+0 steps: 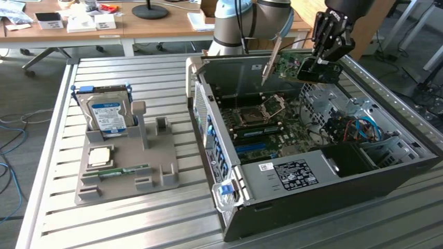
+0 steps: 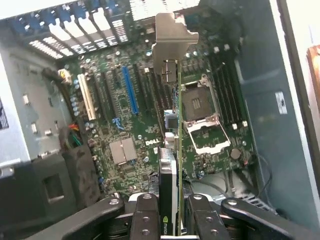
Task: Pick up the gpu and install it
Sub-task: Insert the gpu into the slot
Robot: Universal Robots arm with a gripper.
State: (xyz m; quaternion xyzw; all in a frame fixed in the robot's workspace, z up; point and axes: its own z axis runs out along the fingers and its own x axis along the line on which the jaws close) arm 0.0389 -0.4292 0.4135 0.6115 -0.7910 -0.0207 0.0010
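1. The gripper (image 1: 309, 63) is clamped on the gpu (image 1: 291, 65), one finger on each flat face. In the wrist view the gripper (image 2: 170, 212) pinches the gpu (image 2: 173, 172) at its near end.
2. The card hangs in the air, clear of everything, above the open computer case (image 1: 332, 199). The case lies on its side towards the exterior view's right edge of the slatted worktop (image 1: 138, 223).
3. Its silver bracket (image 2: 172, 40) is at the end away from the jaws, towards the case's slotted rear wall.
4. Below it lies the motherboard (image 2: 125, 150). I judge the card's long axis to run nearly parallel to the blue slot (image 2: 129, 90).
5. The card's edge hangs just beside the CPU socket (image 2: 202, 120). The blue slot lies on the card's other side, a few black slots away, so the card is not yet over it.
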